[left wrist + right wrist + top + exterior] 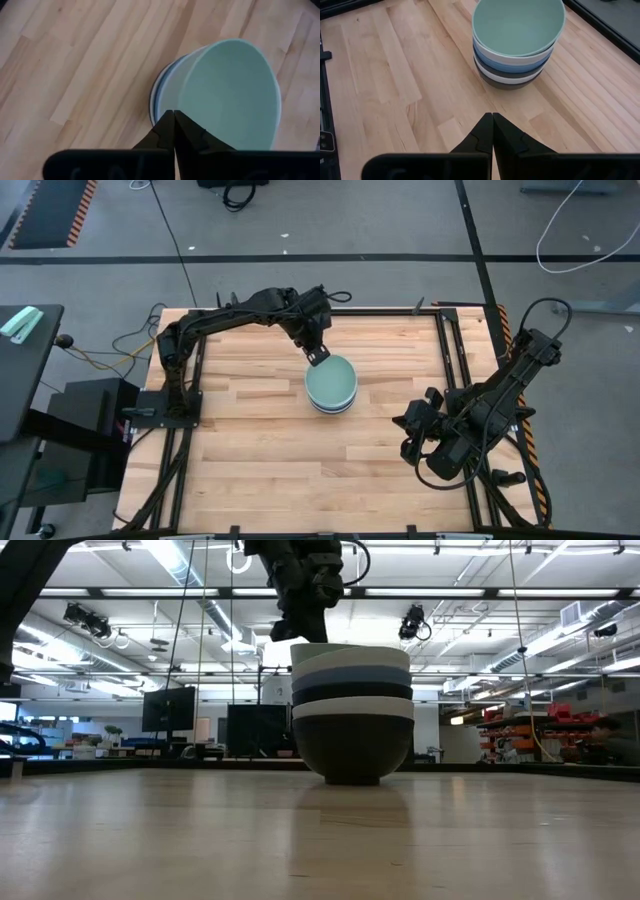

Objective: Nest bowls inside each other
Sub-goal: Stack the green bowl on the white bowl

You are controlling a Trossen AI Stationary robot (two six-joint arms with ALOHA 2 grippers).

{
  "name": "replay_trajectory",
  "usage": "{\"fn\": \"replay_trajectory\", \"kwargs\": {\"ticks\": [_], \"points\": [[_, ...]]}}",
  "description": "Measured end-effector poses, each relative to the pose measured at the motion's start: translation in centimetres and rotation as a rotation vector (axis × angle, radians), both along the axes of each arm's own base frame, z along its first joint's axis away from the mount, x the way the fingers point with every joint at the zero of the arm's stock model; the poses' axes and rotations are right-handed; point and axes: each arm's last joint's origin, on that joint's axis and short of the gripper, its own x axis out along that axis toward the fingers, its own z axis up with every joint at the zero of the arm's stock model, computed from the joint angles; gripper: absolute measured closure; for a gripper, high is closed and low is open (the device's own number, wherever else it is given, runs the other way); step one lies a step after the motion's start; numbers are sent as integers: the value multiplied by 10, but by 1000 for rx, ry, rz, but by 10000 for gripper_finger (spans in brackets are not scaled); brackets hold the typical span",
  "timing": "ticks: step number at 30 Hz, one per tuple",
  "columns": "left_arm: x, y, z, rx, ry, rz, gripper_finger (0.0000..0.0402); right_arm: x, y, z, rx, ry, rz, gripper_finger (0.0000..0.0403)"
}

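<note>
1 nested stack of bowls (pixel 331 384) sits just beside the left end effector (pixel 318 357), fingers pressed together.

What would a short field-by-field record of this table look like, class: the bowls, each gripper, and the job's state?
bowls: one nested stack mid-table
top bowl: pale mint green
lower rims, downward: white, blue, black, white, black base
left gripper: shut, empty, above the stack's far rim
right gripper: shut, empty, parked off at the table's right side
loose bowls: none seen
job state: appears finished
</note>
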Motion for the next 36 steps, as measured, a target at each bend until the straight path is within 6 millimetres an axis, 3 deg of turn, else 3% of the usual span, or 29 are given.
{"fn": "replay_trajectory", "kwargs": {"ticks": [16,24,36], "points": [[-4,9,-28,-12,72,53,399,0,0,0,-1,-1,-1,390],[-1,7,-14,-4,28,41,398,2,-3,0,-6,2,-10,390],[7,-16,-4,-78,-26,-53,399,2,-3,0,-6,2,-11,390]]}}
